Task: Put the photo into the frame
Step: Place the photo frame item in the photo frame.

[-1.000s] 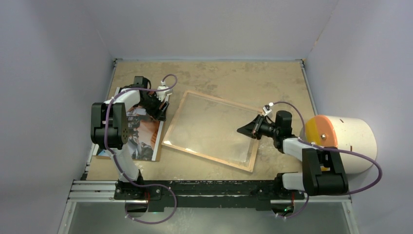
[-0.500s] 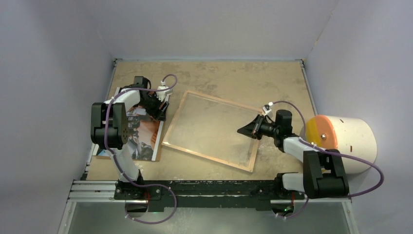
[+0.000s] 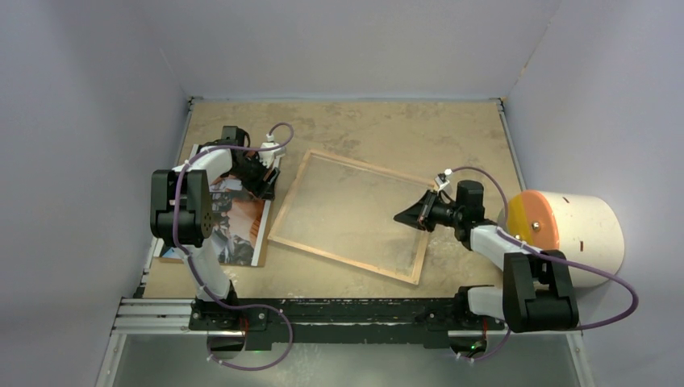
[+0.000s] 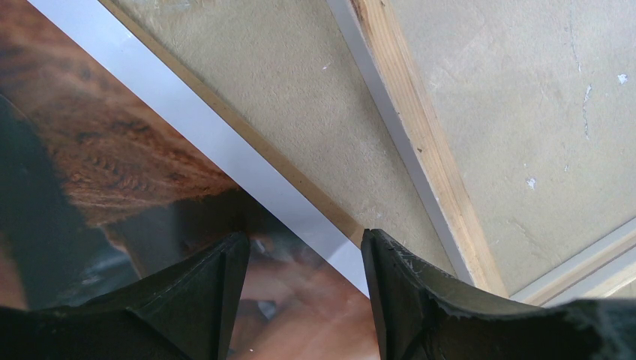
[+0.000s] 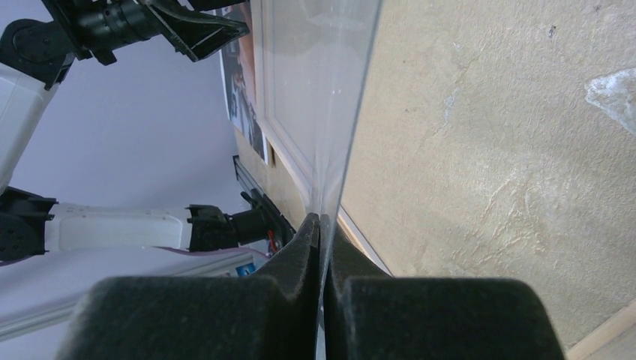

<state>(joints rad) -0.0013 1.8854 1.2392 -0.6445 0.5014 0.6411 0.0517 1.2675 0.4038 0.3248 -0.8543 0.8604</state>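
Observation:
The photo (image 3: 240, 227), dark with orange patches and a white border, lies flat at the table's left side. My left gripper (image 3: 263, 185) stands open just above its right edge. In the left wrist view its fingers (image 4: 202, 300) straddle the photo's (image 4: 90, 150) white edge, and a thin brown board edge (image 4: 304, 184) shows beneath. The frame (image 3: 359, 166) lies wood side up in the middle, skewed. My right gripper (image 3: 402, 216) is shut on the right edge of a clear sheet (image 3: 347, 211) lying over the frame. The sheet (image 5: 322, 90) runs edge-on from those jaws.
A white cylinder with an orange end (image 3: 565, 232) lies beyond the table's right edge, beside the right arm. The frame's wood rail (image 4: 420, 142) passes close to the right of the left gripper. Grey walls enclose the table; a metal rail (image 3: 347, 310) carries both arm bases.
The right arm's elbow has drifted slightly to the right. Photo, frame and left arm have not visibly moved.

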